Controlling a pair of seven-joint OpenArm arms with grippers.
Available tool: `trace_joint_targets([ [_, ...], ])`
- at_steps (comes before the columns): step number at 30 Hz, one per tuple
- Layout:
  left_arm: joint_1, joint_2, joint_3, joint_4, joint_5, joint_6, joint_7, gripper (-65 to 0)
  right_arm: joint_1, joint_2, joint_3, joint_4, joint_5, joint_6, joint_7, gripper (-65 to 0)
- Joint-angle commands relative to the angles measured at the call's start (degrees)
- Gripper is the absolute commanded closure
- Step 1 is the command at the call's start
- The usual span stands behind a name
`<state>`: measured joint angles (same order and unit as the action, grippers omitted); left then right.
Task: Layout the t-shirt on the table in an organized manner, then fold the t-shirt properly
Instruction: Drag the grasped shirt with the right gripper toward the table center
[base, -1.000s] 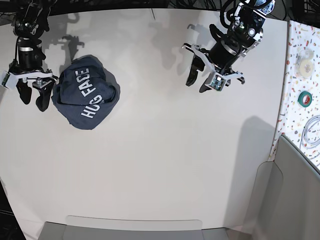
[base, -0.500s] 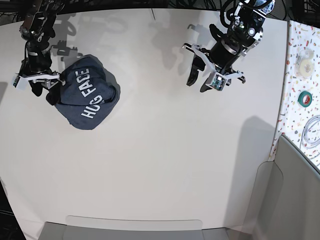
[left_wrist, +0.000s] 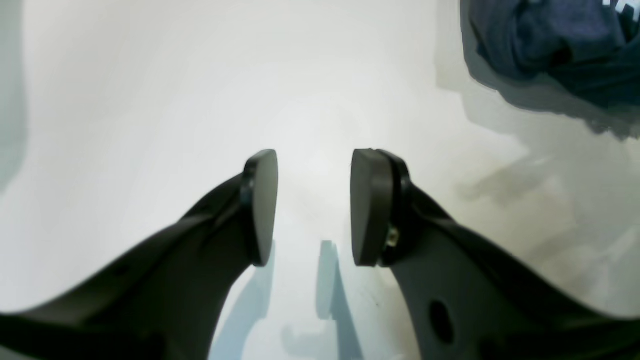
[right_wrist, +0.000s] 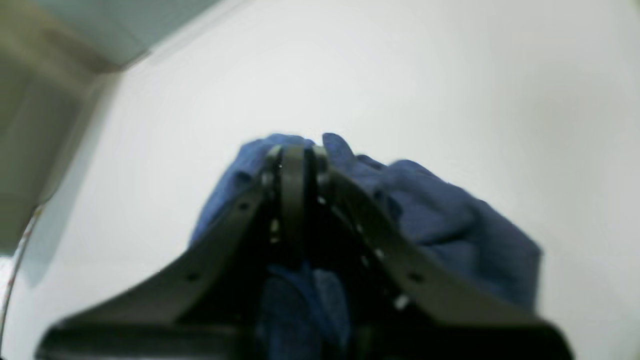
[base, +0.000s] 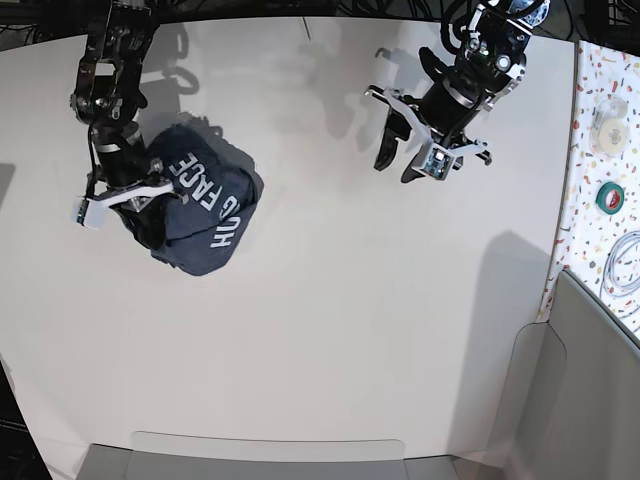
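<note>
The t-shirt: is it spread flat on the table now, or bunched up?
Bunched up. The t-shirt is a crumpled heap over the table, its lettering only partly visible, with the right gripper shut on it.

The whole large plain white smooth-topped table (base: 330, 330) is seen from overhead in the base view, from far off, with both arms near the top of the frame. The left wrist view is taken close behind the left gripper (left_wrist: 312, 207), facing down along its dark fingers (left_wrist: 367, 205) at the tabletop. The right wrist view is set likewise behind the right gripper (right_wrist: 295, 155), well above the surface. The crumpled dark navy-blue cloth t-shirt (base: 205, 215) is shared by all three views: upper right corner of the left wrist frame, centre of the right wrist frame.
</note>
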<state>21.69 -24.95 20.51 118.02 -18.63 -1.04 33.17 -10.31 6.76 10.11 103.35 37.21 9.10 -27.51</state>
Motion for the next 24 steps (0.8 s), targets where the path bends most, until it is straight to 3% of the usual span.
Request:
trace_joint_targets([
  [1, 0.07, -0.33, -0.34, 0.97, -0.05, -0.06, -1.30, -24.0, 2.00, 1.10, -1.80, 1.40, 0.46, 0.96, -0.41, 0.0],
  [8, 0.07, -0.41, -2.80, 0.97, 0.04, 0.12, -1.39, -24.0, 8.59, 1.54, -17.54, 2.80, -1.30, 0.96, -3.39, 0.0],
  [11, 1.38, -0.33, -7.11, 0.97, 0.04, 0.12, -1.56, -24.0, 9.38, 1.72, -27.47, 4.83, -7.54, 0.79, -3.39, 0.0],
  [15, 1.56, 2.05, -14.05, 0.97, 0.04, 0.12, -1.56, -24.0, 9.29, 4.80, -39.78, 7.90, -19.23, 0.52, -4.10, 0.0],
  [18, 1.56, 3.72, -18.45, 0.97, -0.05, 0.03, -1.56, -24.0, 8.94, 6.64, -43.38, 8.87, -24.24, 0.52, -8.93, 0.0],
  [22, 1.30, 4.16, -22.93, 0.97, -0.05, -0.15, -1.56, -24.1, 7.45, 6.91, -43.21, 10.28, -25.12, 0.52, -14.12, -0.2],
  [24, 1.21, 4.16, -25.22, 0.97, -0.05, -2.26, -1.56, -24.1, 7.18, 7.08, -43.30, 12.03, -25.12, 0.52, -14.91, -8.0],
])
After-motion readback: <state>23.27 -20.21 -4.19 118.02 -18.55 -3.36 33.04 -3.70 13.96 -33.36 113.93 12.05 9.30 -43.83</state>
